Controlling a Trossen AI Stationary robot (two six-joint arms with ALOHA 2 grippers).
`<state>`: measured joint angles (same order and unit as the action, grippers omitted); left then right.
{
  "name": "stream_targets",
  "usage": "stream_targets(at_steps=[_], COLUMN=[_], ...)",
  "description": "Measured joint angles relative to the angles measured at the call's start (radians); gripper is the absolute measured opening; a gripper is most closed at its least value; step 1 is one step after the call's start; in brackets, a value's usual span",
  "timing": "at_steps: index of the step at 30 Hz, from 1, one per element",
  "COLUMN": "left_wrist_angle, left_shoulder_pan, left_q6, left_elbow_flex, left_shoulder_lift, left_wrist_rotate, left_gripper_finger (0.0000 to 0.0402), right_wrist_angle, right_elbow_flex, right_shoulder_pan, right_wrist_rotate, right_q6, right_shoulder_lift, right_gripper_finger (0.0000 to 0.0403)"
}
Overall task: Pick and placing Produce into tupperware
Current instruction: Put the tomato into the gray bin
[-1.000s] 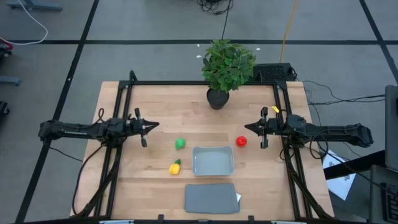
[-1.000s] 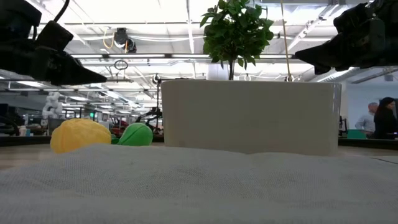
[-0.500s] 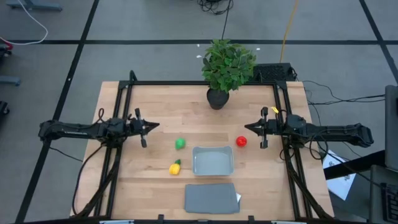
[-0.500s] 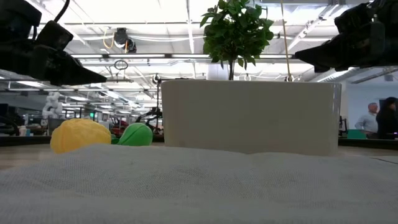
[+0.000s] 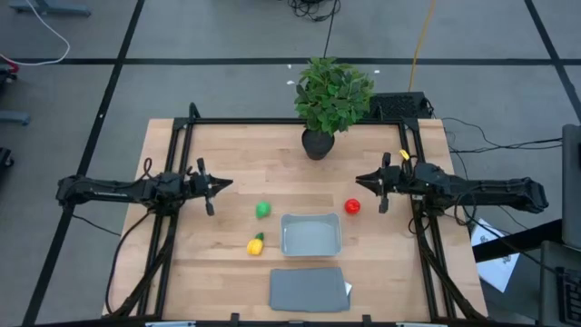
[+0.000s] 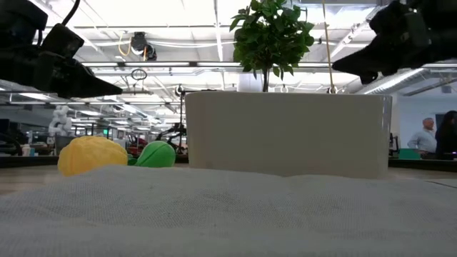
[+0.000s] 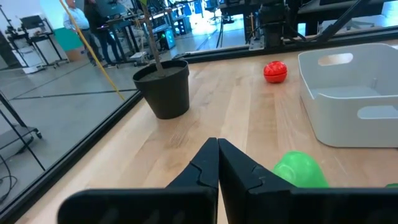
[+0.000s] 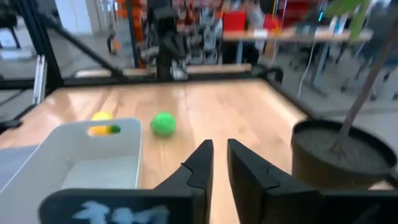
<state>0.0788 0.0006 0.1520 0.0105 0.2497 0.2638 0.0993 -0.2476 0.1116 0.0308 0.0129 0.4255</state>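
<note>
Starting: nothing was packed yet; the tub (image 5: 311, 235) sat empty near the table's middle, just ahead of the lid (image 5: 309, 289).
Red piece: lay on the wood at (image 5: 352, 206), just beside the tub's right far corner and closest to the right gripper (image 5: 361, 180).
Green piece: rested at (image 5: 263, 210), off the tub's left far corner.
Yellow piece: sat at (image 5: 256, 243), just left of the tub, green tip toward it.
Left gripper: hung at (image 5: 224, 183) above the table's left side, fingers pressed together, holding nothing.
Right gripper: hung over the right side, empty, with a narrow gap between its fingers (image 8: 200, 163).
Change: over the last second the right arm had swung slightly toward the plant (image 5: 332, 92) and its jaws had begun to part; the left had finished closing and stayed put.
Meaning: the right arm looked to be opening for a first pick, most likely the red piece.
</note>
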Motion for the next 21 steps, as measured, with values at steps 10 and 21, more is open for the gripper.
stream_targets(at_steps=[10, 21], left_wrist_angle=[0.0, 0.0], left_shoulder_pan=[0.0, 0.0], left_q6=[0.002, -0.024], left_elbow_flex=[0.0, 0.0], left_shoulder_lift=[0.0, 0.0], left_wrist_rotate=[0.0, 0.0], left_gripper_finger=[0.0025, 0.0026], right_wrist_angle=[-0.352, -0.586], right_elbow_flex=[-0.24, -0.366], right_shoulder_pan=[0.001, 0.0], right_wrist_rotate=[0.027, 0.021], right_q6=[0.094, 0.173], right_shoulder_lift=[0.184, 0.32], right_gripper_finger=[0.0147, 0.0323])
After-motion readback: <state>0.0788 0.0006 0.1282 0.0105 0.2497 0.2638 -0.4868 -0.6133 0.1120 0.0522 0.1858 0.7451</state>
